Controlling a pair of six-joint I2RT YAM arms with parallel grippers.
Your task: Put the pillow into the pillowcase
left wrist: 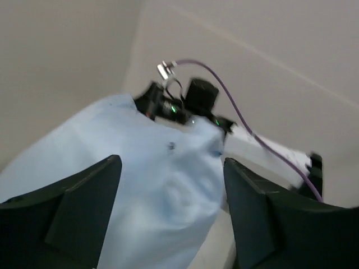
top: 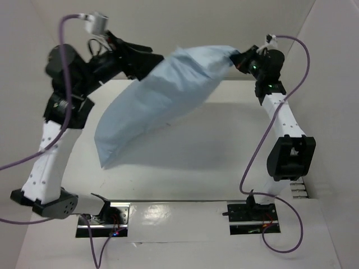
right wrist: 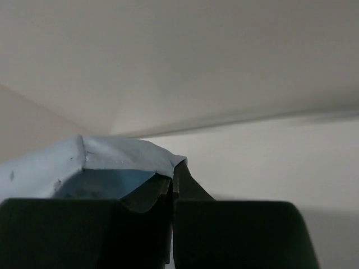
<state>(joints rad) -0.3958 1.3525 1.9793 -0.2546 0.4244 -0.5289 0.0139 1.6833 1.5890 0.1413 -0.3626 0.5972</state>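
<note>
Both arms are reaching up over the far half of the table (top: pixel 213 162), and I am watching the right one carry the pillowcase (top: pixel 162 95) in the air between them. The case is looking plump and rounded along its whole length. The pillow itself is not showing in any view.

The case is hanging on a slant. Its upper end is sitting high near the far edge, right of centre, and its lower end is drooping toward the left edge. Its shadow is falling on the tabletop under it. I cannot tell whether the lowest corner is touching the surface. The cloth edges are blurring in the overhead view.

The right gripper (top: pixel 240 59) is biting the upper right corner of the case. In the right wrist view the fingers (right wrist: pixel 193 190) are lying together with a fold of the blue cloth pinched between them, so they are clamping it.

The left gripper (top: pixel 150 63) is meeting the upper left side of the case, toward the far left corner. In the left wrist view its fingers (left wrist: pixel 84 213) are standing wide apart with blue cloth filling the gap. They are not squeezing the case. That same view is looking along the case to the right gripper at its other end.
</note>
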